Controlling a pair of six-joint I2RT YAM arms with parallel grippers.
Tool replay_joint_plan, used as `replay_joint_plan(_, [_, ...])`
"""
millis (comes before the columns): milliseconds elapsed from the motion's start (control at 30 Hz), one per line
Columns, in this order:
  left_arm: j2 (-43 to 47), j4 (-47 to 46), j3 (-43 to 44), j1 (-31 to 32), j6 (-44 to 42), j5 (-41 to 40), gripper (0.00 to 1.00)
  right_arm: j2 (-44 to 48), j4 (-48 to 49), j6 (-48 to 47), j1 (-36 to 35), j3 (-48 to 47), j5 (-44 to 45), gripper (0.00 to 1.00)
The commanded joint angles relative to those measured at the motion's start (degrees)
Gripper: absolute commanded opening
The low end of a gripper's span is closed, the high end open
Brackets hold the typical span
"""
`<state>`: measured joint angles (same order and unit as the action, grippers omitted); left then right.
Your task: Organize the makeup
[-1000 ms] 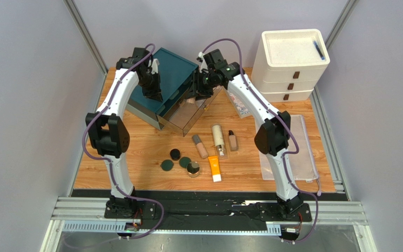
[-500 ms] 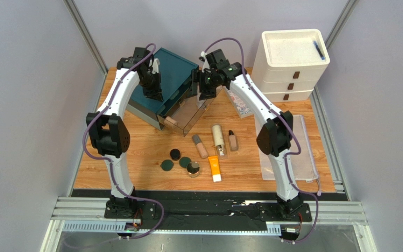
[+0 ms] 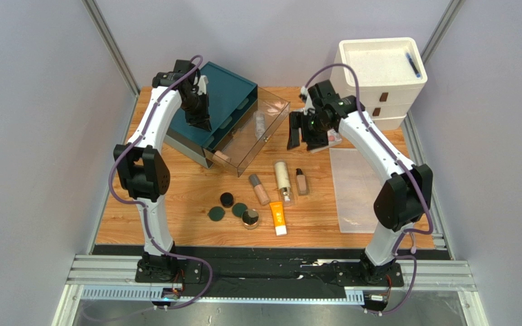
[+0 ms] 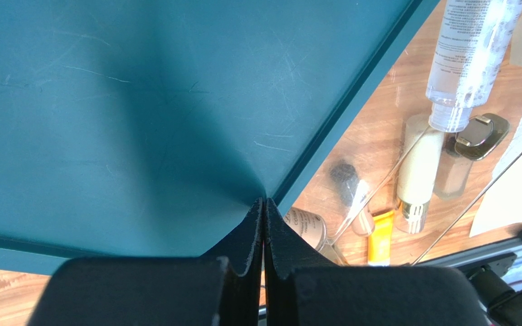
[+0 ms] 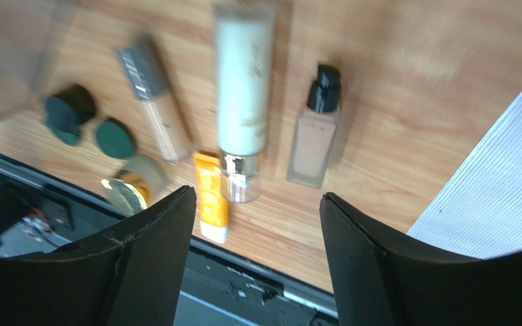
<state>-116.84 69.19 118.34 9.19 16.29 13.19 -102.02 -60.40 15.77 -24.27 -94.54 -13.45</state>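
Note:
The makeup lies on the wooden table: a cream-gold bottle point(image 3: 282, 178) point(image 5: 243, 88), a beige black-capped bottle point(image 3: 301, 182) point(image 5: 311, 142), a tan tube point(image 3: 259, 189), an orange tube point(image 3: 278, 217) point(image 5: 210, 197), dark round compacts point(image 3: 226, 199) and a gold jar point(image 3: 250, 219). A clear tube point(image 3: 259, 123) point(image 4: 471, 54) and a beige bottle point(image 3: 221, 156) lie in the pulled-out clear drawer point(image 3: 270, 112). My left gripper point(image 3: 198, 121) point(image 4: 264, 204) is shut, its tips on the teal box top point(image 3: 226, 95). My right gripper point(image 3: 304, 132) point(image 5: 257, 197) is open and empty, above the table right of the drawer.
A white three-drawer unit point(image 3: 379, 81) stands at the back right. A clear mesh pouch point(image 3: 366, 190) point(image 5: 502, 190) lies flat on the right. Grey walls close in both sides. The black rail point(image 3: 270, 255) runs along the near edge.
My right gripper has swung away from over the clear drawer to the right. The clear tube now shows lying in the drawer. The left arm has not moved.

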Motion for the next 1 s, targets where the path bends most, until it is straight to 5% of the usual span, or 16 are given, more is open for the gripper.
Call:
replay_joint_plan(0, [-4.45, 7.45, -0.75, 1.62, -2.23, -1.94, 0.00, -5.11, -1.65, -2.67, -0.51, 6.21, -0.34, 0.71])
replay_joint_plan(400, [-3.57, 6.93, -3.56, 1.62, -2.67, -2.56, 0.00, -15.57, 0.72, -3.73, -0.34, 5.51, 2.74, 0.66])
replay_joint_plan(500, [-3.66, 7.01, -3.47, 1.71, -2.76, -2.82, 0.00, -17.07, 0.99, -3.82, -0.34, 5.95, 3.08, 0.58])
replay_joint_plan(533, [-3.66, 7.01, -3.56, 1.71, -2.76, -2.91, 0.00, -17.16, 1.16, -3.82, -0.42, 6.12, 3.52, 0.39])
replay_joint_plan(633, [-3.92, 6.93, -3.65, 1.71, -2.67, -2.91, 0.00, -16.12, 1.78, -3.29, -0.43, 7.53, 7.55, 0.03])
replay_joint_plan(967, [-4.01, 6.84, -3.56, 1.79, -2.41, -2.64, 0.00, -3.29, 1.95, -2.15, 1.77, 2.63, 11.17, 0.00])
